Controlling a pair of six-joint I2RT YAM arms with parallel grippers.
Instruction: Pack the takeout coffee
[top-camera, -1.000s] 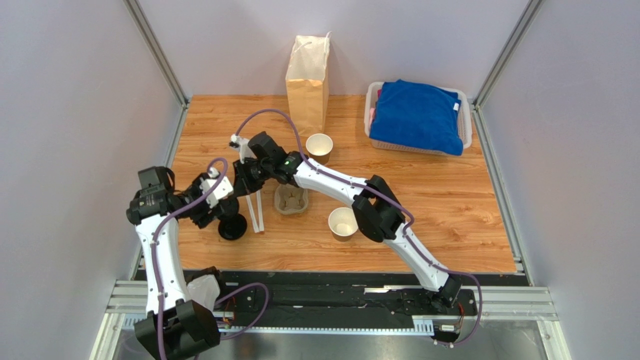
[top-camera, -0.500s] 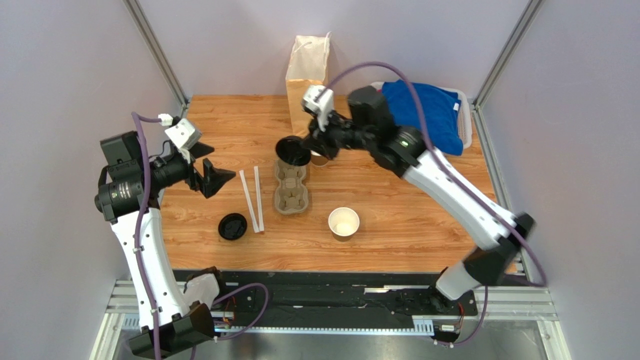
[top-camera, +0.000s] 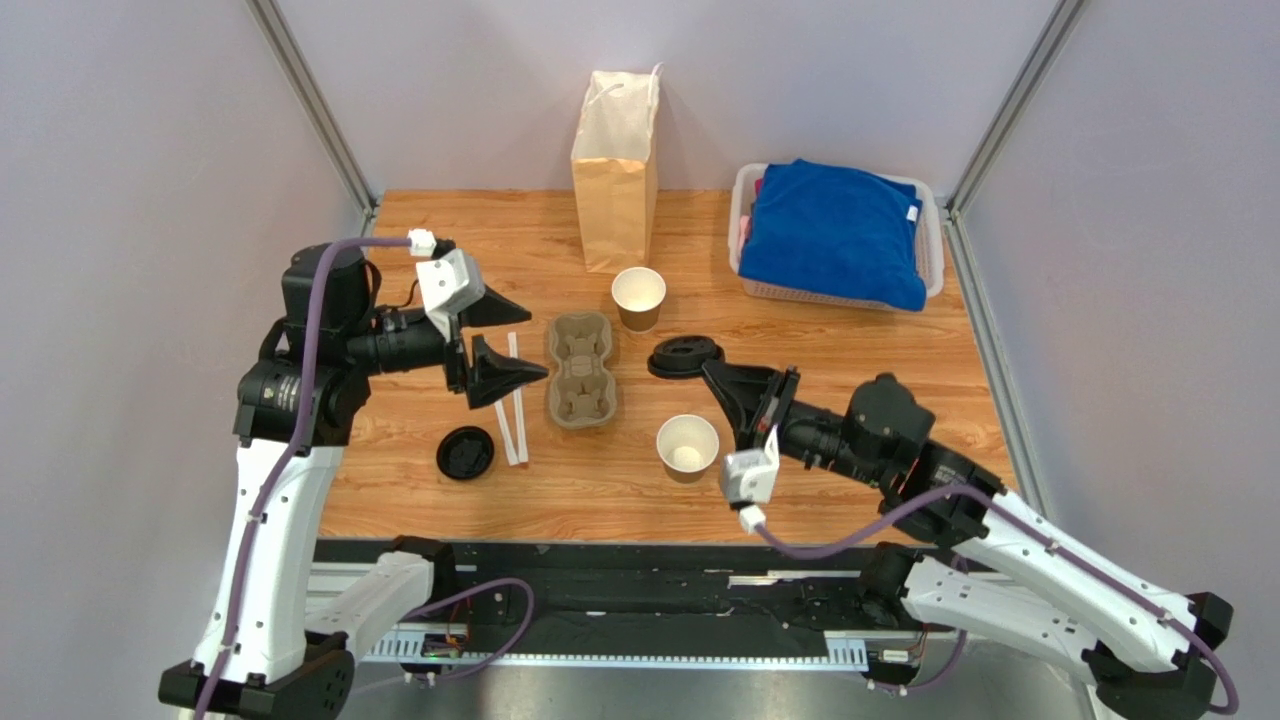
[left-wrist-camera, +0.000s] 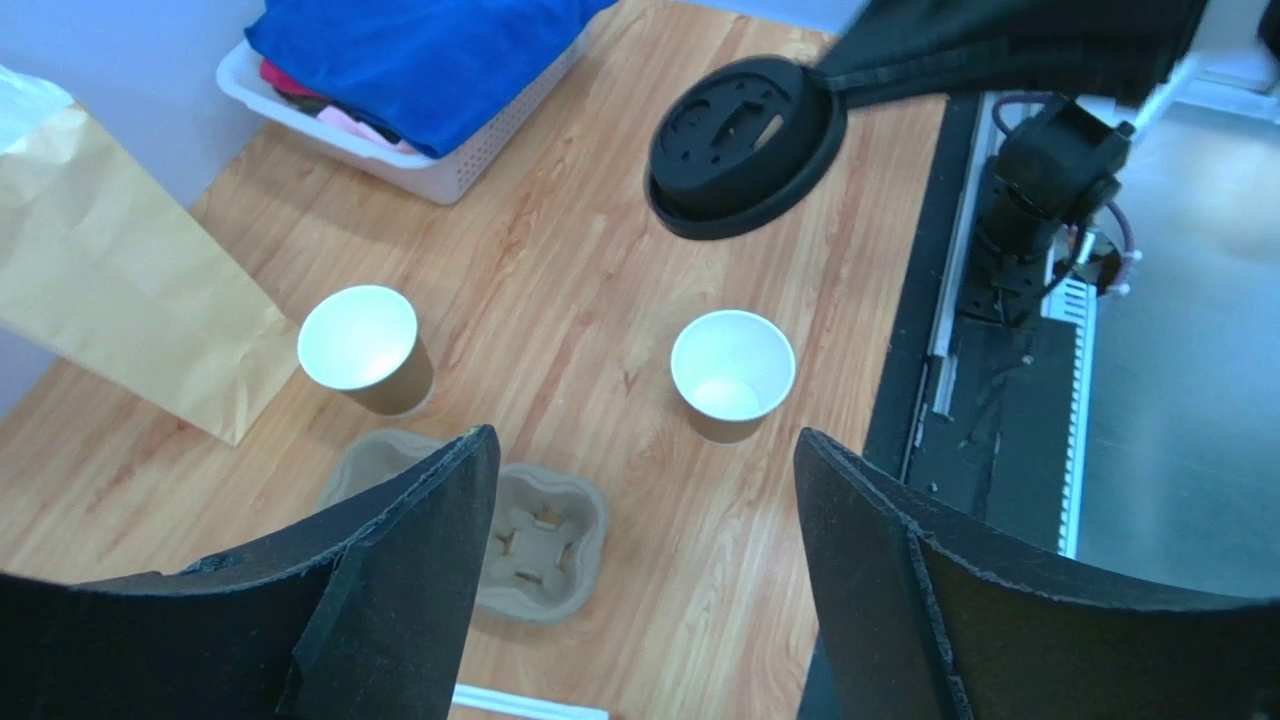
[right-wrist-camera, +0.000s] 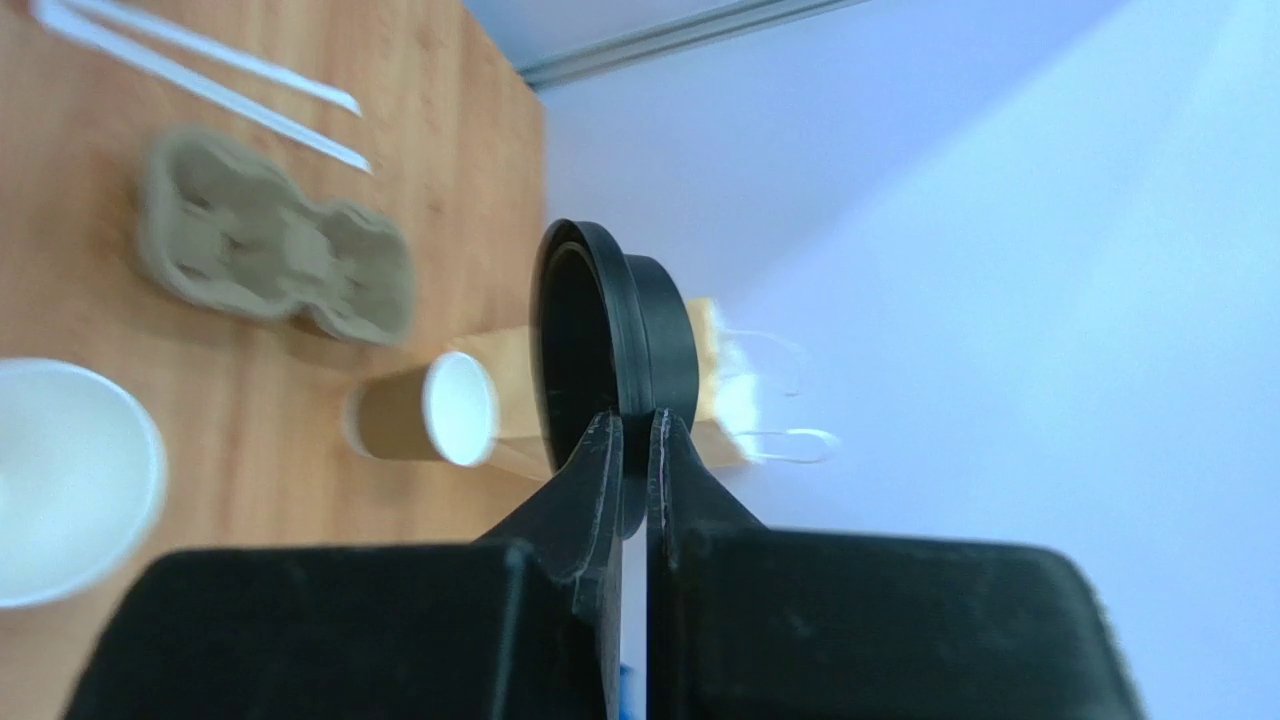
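Observation:
No lidded takeout coffee is in view. Two open brown cups stand on the table, the far cup (top-camera: 639, 296) (left-wrist-camera: 361, 342) (right-wrist-camera: 436, 408) near the paper bag and the near cup (top-camera: 688, 446) (left-wrist-camera: 732, 371). My right gripper (top-camera: 709, 369) (right-wrist-camera: 634, 423) is shut on the rim of a black lid (top-camera: 684, 357) (left-wrist-camera: 747, 146) (right-wrist-camera: 609, 345), held in the air between the two cups. My left gripper (top-camera: 537, 348) (left-wrist-camera: 643, 438) hangs open and empty above the left side of the cardboard cup carrier (top-camera: 582, 369) (left-wrist-camera: 526, 540).
A second black lid (top-camera: 466, 453) lies at the front left. Two white straws (top-camera: 511, 398) lie beside the carrier. A tall paper bag (top-camera: 616, 150) stands at the back. A white basket (top-camera: 933, 240) with blue cloth sits at the back right.
My right arm has pulled back from near the bag to the front right, carrying the lid to between the cups. My left gripper has swung right toward the carrier, still open.

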